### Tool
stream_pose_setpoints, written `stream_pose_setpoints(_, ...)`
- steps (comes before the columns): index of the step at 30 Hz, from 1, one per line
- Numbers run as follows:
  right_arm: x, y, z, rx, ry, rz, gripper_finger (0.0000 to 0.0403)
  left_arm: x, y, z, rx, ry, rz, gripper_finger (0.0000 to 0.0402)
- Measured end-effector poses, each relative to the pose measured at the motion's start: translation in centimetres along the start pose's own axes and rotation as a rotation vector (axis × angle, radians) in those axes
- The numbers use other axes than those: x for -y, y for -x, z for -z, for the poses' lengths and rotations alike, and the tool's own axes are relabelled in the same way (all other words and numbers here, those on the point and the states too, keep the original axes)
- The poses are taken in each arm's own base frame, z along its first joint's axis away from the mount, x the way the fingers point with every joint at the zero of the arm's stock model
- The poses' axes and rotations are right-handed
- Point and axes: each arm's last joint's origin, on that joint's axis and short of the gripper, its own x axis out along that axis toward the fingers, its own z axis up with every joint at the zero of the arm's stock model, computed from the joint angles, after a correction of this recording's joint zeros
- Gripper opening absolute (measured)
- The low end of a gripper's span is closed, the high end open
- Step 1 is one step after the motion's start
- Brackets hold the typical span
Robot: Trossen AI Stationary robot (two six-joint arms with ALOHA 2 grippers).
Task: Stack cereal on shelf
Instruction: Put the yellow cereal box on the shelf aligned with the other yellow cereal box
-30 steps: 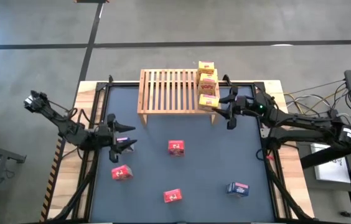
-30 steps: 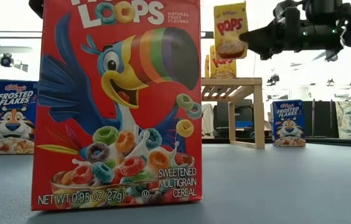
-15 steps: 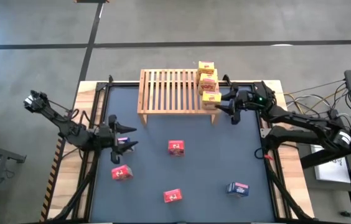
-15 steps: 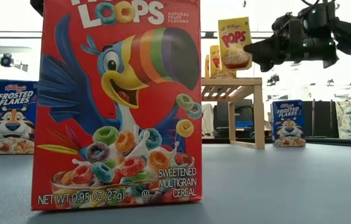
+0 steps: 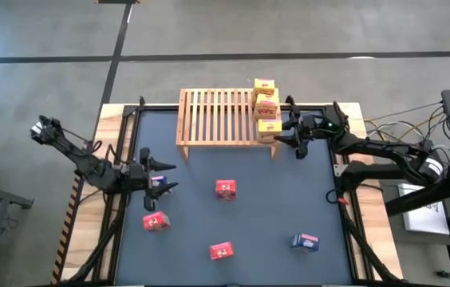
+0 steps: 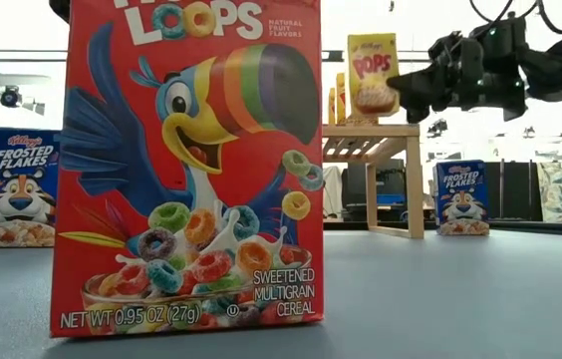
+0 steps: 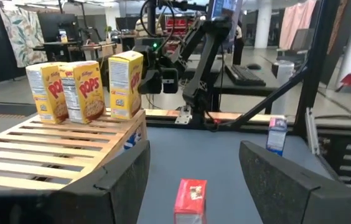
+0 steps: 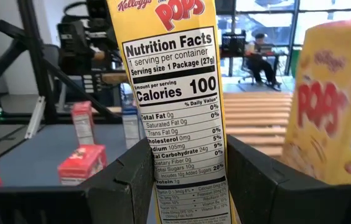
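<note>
The wooden slatted shelf [image 5: 221, 117] stands at the mat's far side. Two yellow cereal boxes [image 5: 265, 86] [image 5: 266, 104] stand upright on its right end. My right gripper [image 5: 283, 131] is shut on a third yellow box [image 5: 269, 127] at the shelf's near right corner, also seen in the left wrist view [image 7: 126, 84] and the low view [image 6: 371, 72]. My left gripper [image 5: 165, 175] waits open over the mat's left side. Three red boxes [image 5: 226, 189] [image 5: 155, 222] [image 5: 220, 251] and two blue boxes [image 5: 305, 241] rest on the mat. My right gripper pinches the yellow box between its two fingers [image 8: 126, 180], one on each broad face, low on the box [image 8: 163, 177]. The narrow nutrition panel faces the wrist. The fingers come level from the table's right side. The box is upright, its base close over the slats; whether it touches them I cannot tell.
A red box [image 6: 186, 165] stands close before the low camera and hides much of that view. Blue boxes show on either side of it [image 6: 22, 184] [image 6: 457, 196]. Most of the shelf's slats [image 7: 32, 149] left of the yellow boxes are bare. A black frame borders the mat.
My right gripper has carried the yellow box slightly down, to just over the slats beside the other two yellow boxes. It has stayed shut on the box, which has kept upright.
</note>
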Motion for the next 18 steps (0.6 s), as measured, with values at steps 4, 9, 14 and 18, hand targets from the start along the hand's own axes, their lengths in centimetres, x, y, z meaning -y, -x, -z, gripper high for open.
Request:
stream_pose_setpoints(4, 0.5, 0.0, 0.6, -0.02, -0.012, 0.021, 0.0162, -0.3, 0.3, -0.2, 0.009, 0.007, -0.006, 0.0231)
stream_pose_setpoints(9, 0.7, 0.0, 0.6, -0.01, 0.012, 0.024, 0.0162, -0.4, 0.3, -0.3, 0.013, 0.015, -0.006, 0.0231)
stream_pose_setpoints(14, 0.9, -0.1, 0.7, -0.002, 0.02, 0.028, 0.0162, -0.3, 0.3, -0.2, 0.008, 0.019, -0.006, 0.0231)
stream_pose_setpoints(18, 1.1, -0.3, 1.4, -0.021, 0.003, 0.035, 0.0162, -0.2, 0.2, -0.1, 0.005, 0.026, -0.007, 0.0231)
